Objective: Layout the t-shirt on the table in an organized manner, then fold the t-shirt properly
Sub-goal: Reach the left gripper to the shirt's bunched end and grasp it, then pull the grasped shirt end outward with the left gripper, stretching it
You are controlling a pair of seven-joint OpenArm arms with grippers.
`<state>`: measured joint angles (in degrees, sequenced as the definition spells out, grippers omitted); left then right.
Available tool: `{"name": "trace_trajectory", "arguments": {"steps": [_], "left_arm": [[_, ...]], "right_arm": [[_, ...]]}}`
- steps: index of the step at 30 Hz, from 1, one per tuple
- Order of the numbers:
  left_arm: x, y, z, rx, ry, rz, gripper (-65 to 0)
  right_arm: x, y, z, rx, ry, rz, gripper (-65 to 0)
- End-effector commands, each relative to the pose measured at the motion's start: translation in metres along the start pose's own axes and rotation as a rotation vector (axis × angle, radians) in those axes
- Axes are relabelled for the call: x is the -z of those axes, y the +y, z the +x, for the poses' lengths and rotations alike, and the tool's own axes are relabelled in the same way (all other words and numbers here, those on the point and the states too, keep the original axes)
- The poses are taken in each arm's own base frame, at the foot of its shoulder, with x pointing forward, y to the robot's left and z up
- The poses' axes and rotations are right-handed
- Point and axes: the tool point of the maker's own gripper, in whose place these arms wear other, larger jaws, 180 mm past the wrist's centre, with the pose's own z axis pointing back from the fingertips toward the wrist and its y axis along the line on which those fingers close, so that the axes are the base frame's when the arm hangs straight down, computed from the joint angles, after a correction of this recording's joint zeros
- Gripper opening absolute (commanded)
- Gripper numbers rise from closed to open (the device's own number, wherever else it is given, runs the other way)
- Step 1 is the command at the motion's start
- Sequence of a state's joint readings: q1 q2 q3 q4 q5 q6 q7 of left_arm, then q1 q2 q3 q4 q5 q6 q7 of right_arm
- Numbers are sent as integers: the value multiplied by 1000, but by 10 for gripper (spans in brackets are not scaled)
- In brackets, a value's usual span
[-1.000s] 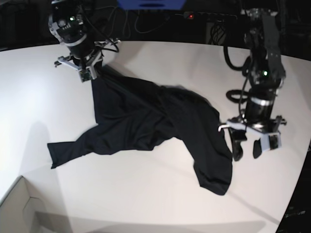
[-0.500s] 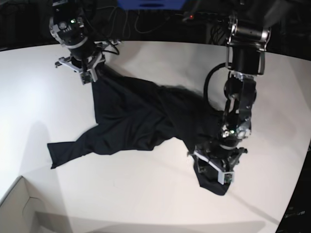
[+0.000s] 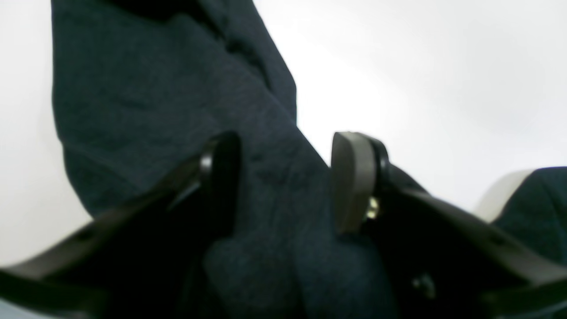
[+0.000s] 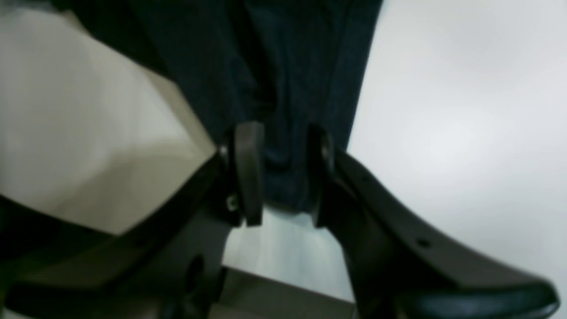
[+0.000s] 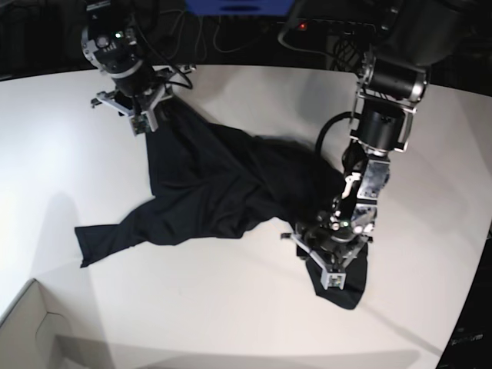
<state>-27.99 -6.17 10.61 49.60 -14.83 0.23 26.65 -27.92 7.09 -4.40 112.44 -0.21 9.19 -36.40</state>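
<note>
T-shirt (image 5: 223, 188) fabric, black and crumpled, is lying across the middle of the white table (image 5: 254, 323), with one long part stretching toward the cardboard box corner (image 5: 31, 330) at the table's near left edge. The left gripper (image 3: 283, 181) is standing over the shirt's lower right end; its jaws are apart, with a ridge of cloth between them (they are not pressing it, as much as I can see). The right gripper (image 4: 279, 173) is sitting at the shirt's far corner, jaws narrowly apart with the cloth edge between them; whether they are pinching it I cannot tell. The left arm (image 5: 380, 138) is hanging over the shirt and covering part of it. Cables (image 5: 231, 31) are lying beyond the table's far edge.
</note>
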Motion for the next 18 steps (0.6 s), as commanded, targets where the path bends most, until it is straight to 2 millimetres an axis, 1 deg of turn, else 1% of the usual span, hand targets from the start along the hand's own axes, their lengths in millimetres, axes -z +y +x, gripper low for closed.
{"name": "trace_trajectory", "arguments": {"steps": [1,2,3,4,5,6,7,8,9,11,13,14,15,18], "left_arm": [[-2,1,29,4,-69,2,-380],[-2,3,28,5,-67,5,-430],[-2,4,27,2,-64,6,-499],[-2,5,25,1,-62,7,-588],[-2,6,23,1,-56,10,-650],[-2,7,22,-2,-53,11,-650],[-2,7,21,-3,-51,10,-630],[-3,12,16,-3,-43,16,-633],[-5,17,16,-4,-48,22,-650],[-13,20,28,-29,-90,18,-644],[-27,30,41,-105,-156,22,-646],[-37,37,51,-137,-195,30,-646],[-48,47,57,-166,-219,46,-646],[-77,69,70,-242,-263,73,-646]], "right_arm": [[-2,-4,12,0,-42,-10,-476],[-1,-4,11,0,-41,-10,-476],[0,-4,10,1,-36,-10,-476],[0,-4,9,1,-33,-9,-476],[1,-3,8,1,-30,-7,-476],[2,-3,8,1,-30,-6,-476],[3,-4,11,0,-38,-8,-476],[4,-5,13,0,-41,-10,-476],[4,-5,14,-1,-44,-10,-476],[4,-5,16,-1,-48,-11,-476],[5,-5,17,-2,-50,-10,-476],[5,-5,17,-2,-50,-10,-476],[5,-5,17,-2,-50,-10,-476],[5,-5,18,-2,-54,-10,-476]]}}
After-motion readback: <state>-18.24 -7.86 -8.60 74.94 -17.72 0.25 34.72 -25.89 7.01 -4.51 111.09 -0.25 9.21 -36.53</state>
